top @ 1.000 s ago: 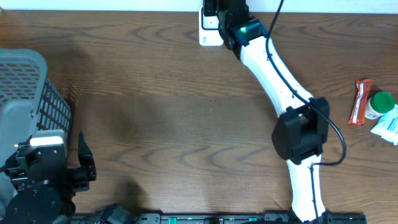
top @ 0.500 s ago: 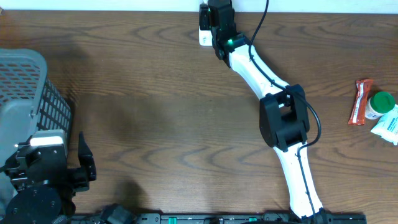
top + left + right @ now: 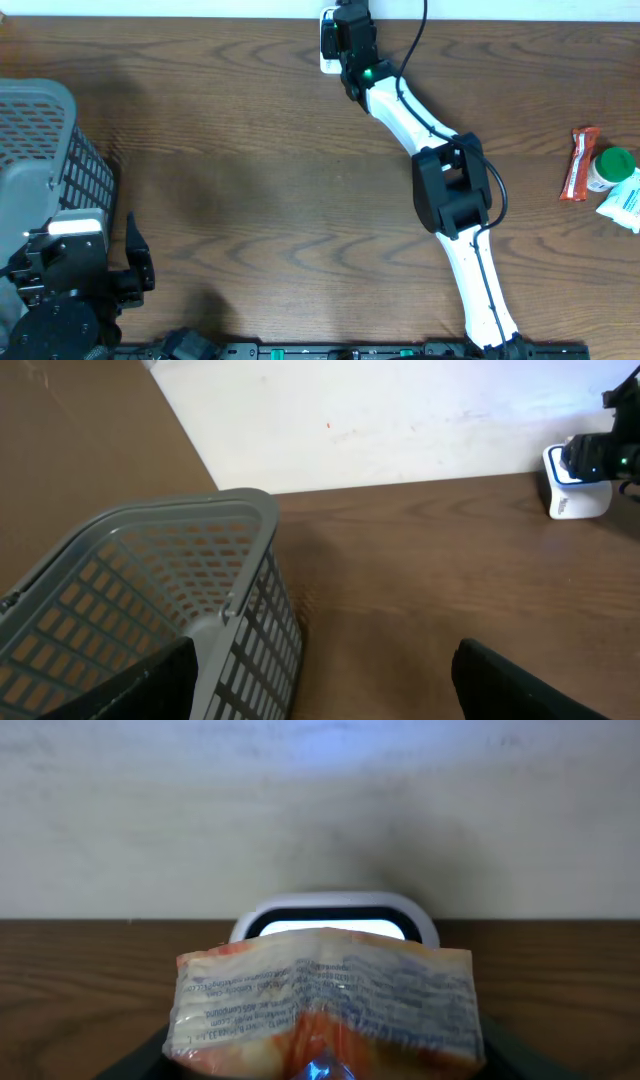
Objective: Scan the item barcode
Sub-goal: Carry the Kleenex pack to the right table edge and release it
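Pinching packet (image 3: pixel 325 990) in right gripper (image 3: pixel 350 22) before 12 o'clock scanner (image 3: pixel 335 912), risking drop if hold slackens; left gripper (image 3: pixel 320 690) spread wide.

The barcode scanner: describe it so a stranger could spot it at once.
On the wooden table, look along the far edge by the pale wall. The scanner is the small white box there, its dark-rimmed lit window facing a held-up packet; nothing else there has a window.
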